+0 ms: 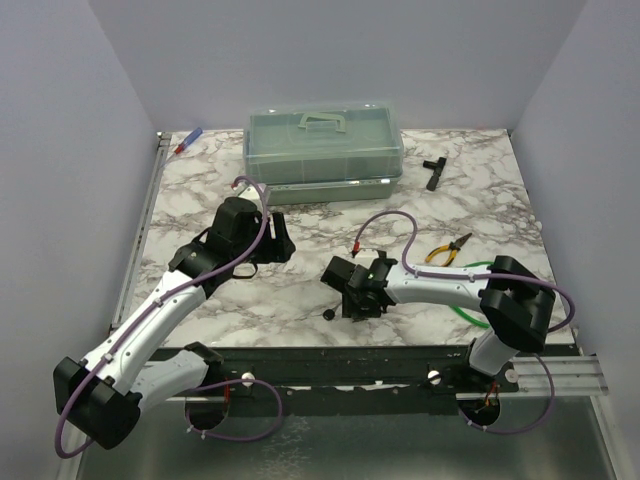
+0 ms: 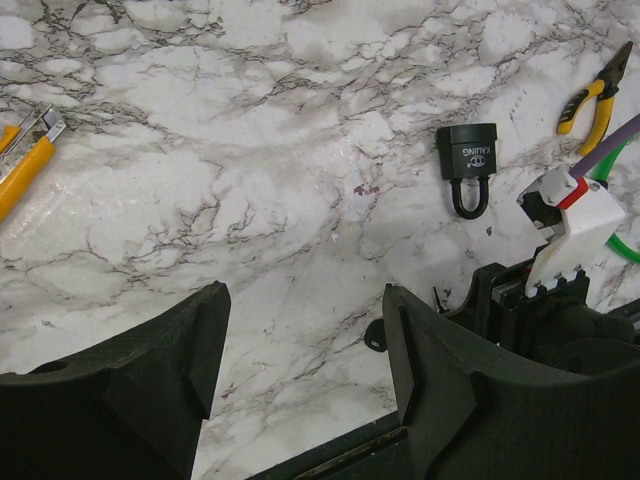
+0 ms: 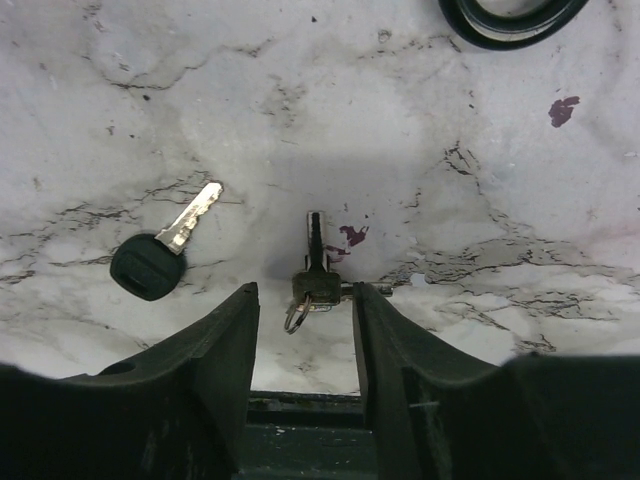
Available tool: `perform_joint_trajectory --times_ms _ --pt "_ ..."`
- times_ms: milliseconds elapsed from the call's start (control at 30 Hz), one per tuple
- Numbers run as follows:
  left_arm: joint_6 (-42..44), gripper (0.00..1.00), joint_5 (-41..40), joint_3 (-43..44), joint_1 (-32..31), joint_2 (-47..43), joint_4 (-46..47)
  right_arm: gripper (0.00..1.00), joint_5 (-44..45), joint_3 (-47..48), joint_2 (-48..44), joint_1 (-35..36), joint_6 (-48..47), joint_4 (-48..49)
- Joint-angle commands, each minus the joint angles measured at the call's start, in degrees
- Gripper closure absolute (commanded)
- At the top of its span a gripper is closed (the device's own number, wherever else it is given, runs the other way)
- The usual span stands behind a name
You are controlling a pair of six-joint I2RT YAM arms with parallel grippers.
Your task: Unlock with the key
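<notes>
The key (image 3: 150, 262), with a round black head and a short silver blade, lies flat on the marble, left of my right gripper (image 3: 305, 290). It also shows in the top view (image 1: 328, 315) and in the left wrist view (image 2: 375, 336). My right gripper (image 1: 355, 300) is open and low over the table. A second small dark key on a ring (image 3: 313, 280) lies between its fingertips, untouched. The small black padlock (image 2: 467, 165) lies flat with its shackle towards my right gripper. My left gripper (image 1: 280, 240) is open and empty above bare marble.
A clear lidded box (image 1: 323, 150) stands at the back. A black T-shaped tool (image 1: 434, 170) lies at the back right. Yellow-handled pliers (image 1: 447, 250) and a green cable (image 1: 465, 305) lie by the right arm. A yellow-handled tool (image 2: 20, 170) shows in the left wrist view.
</notes>
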Motion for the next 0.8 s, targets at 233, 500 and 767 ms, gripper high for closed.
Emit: perform_joint_trajectory --times_ms 233,500,767 --pt "1.07 0.32 0.01 -0.46 0.14 -1.27 -0.48 0.61 1.98 1.37 3.54 0.43 0.53 -0.7" --pt "0.99 0.32 -0.18 -0.5 0.14 -1.31 -0.46 0.68 1.93 1.48 3.98 0.43 0.09 -1.06" --pt "1.02 0.32 -0.22 -0.51 0.13 -1.09 -0.46 0.81 2.32 1.73 4.49 0.48 -1.52 -0.3"
